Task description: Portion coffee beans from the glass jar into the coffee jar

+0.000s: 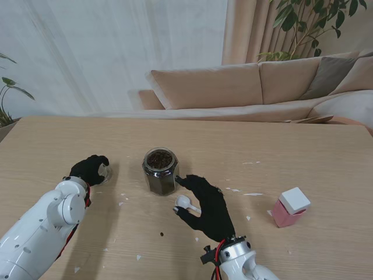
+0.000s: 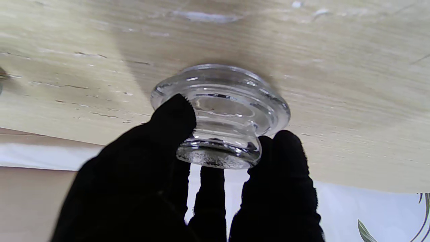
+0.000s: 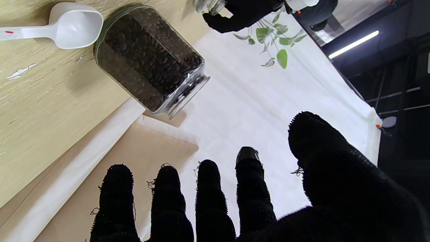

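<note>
Glass jar (image 1: 160, 170): clear, faceted walls, open mouth, filled with dark coffee beans (image 3: 151, 64); stands upright mid-counter.
Scoop (image 1: 185, 202): white plastic, rounded bowl, lying just beside the jar on the side nearer to me, under the right hand's fingers.
Right hand (image 1: 205, 205): black knit glove, fingers (image 3: 208, 195) spread and straight, holding nothing; index fingertip near the jar's wall.
Glass lid (image 2: 221, 111): clear, thick, round with stepped rim and knob; rests on the counter left of the jar.
Left hand (image 1: 90, 170): black glove, thumb and fingers (image 2: 174, 117) closed around the lid's knob.
Counter (image 1: 291, 146): pale wood grain, flecked with white chips.
Pink container (image 1: 289, 208): boxy, white cap, tilted, well apart to the right.
</note>
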